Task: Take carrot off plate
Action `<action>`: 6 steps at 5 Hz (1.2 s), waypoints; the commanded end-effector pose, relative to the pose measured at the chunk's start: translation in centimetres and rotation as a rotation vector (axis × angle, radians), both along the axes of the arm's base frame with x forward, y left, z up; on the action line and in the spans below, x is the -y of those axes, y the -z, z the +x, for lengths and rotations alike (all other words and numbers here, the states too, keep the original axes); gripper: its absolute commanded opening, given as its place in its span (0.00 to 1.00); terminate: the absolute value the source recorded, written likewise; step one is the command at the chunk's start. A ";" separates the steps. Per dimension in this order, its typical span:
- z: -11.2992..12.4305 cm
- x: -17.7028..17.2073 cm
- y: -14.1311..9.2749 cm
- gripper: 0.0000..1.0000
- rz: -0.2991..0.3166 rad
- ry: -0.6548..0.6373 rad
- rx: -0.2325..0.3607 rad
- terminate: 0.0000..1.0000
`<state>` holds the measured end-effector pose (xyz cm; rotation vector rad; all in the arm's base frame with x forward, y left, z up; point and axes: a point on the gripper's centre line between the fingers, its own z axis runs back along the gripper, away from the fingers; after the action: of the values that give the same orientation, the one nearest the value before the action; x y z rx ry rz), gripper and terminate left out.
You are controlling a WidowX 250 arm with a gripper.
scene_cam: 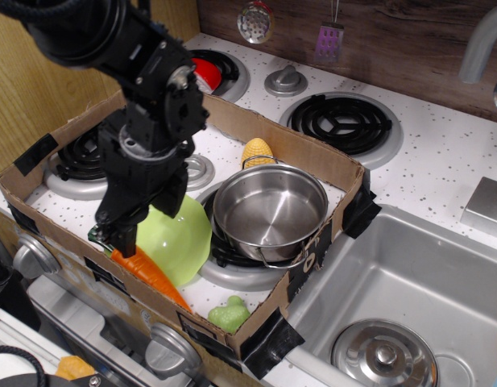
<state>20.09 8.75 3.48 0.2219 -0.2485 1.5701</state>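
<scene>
The orange carrot (149, 275) lies across the front-left rim of the lime-green plate (184, 234), its tip pointing toward the front edge of the cardboard box. Its green top is mostly hidden under the gripper. My black gripper (139, 222) is low over the carrot's thick end and the plate's left side. Its jaws look apart, with one fingertip (121, 239) down at the carrot's top. It holds nothing that I can see.
A steel pot (270, 211) stands right of the plate, touching it. A yellow corn cob (256, 151) lies behind the pot, and a light-green lumpy toy (229, 314) sits in the front corner. The cardboard box wall (312, 153) surrounds all this. The sink (425, 274) is to the right.
</scene>
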 end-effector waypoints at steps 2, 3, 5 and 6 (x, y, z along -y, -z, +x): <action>-0.1 -0.8 1.5 1.00 -0.046 -0.017 0.051 0.00; -0.2 -1.0 1.5 1.00 -0.044 -0.016 0.101 0.00; -0.4 -1.4 2.1 0.00 -0.084 -0.005 0.136 0.00; -0.1 -1.5 1.4 0.00 -0.100 0.026 0.114 0.00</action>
<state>18.96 10.20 1.68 0.0648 -0.2218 1.5611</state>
